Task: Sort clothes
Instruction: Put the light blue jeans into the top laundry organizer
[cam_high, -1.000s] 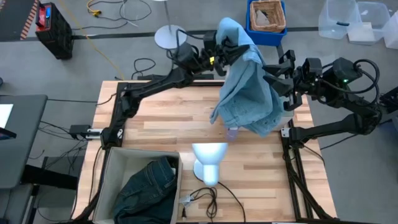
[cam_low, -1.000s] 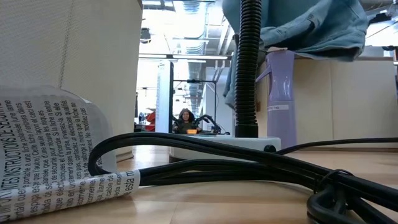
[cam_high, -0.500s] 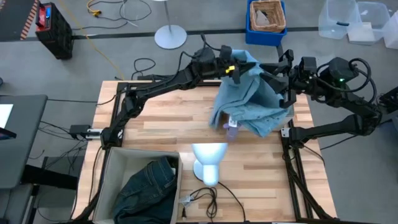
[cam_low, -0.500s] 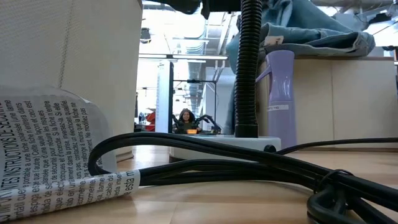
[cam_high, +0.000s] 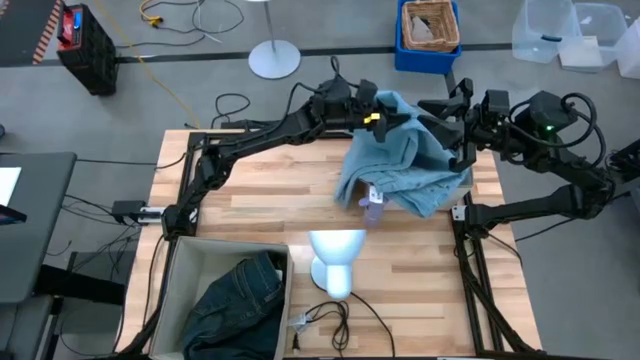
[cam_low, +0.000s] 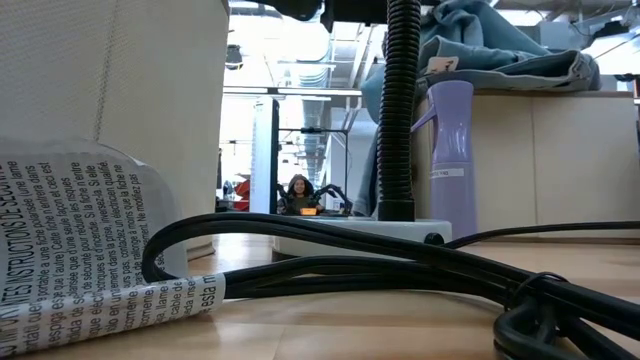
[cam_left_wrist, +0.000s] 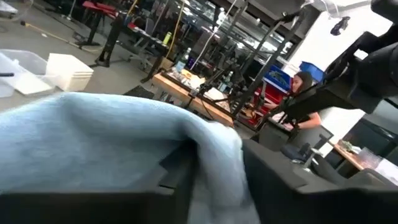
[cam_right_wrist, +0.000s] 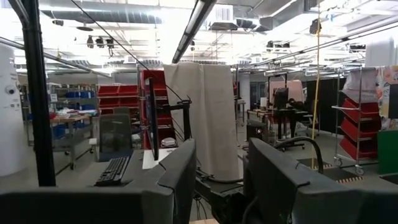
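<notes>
The pale blue shirt (cam_high: 405, 155) lies heaped on a pale box, its top fold between the left gripper's (cam_high: 375, 118) parted fingers; right gripper (cam_high: 452, 140) open alongside.

Garment (cam_high: 405, 155) heaped at table's (cam_high: 260, 190) far right, between both arms; bottle (cam_high: 373, 211) at its near edge, desk lamp (cam_high: 336, 258) nearer; jeans (cam_high: 238, 305) in bin (cam_high: 176, 275), near left.

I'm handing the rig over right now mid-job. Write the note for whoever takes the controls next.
Left pincer: at the table's far edge, fingers apart, pale blue garment lying between them.
Right pincer: open, empty, at the garment's right side.
Pale blue garment: heaped on a pale box at the far right of the table, behind the lilac bottle.
Done: dark jeans in the bin at the near left.
Left: the pale blue garment is unsorted. No other clothes in view.
</notes>
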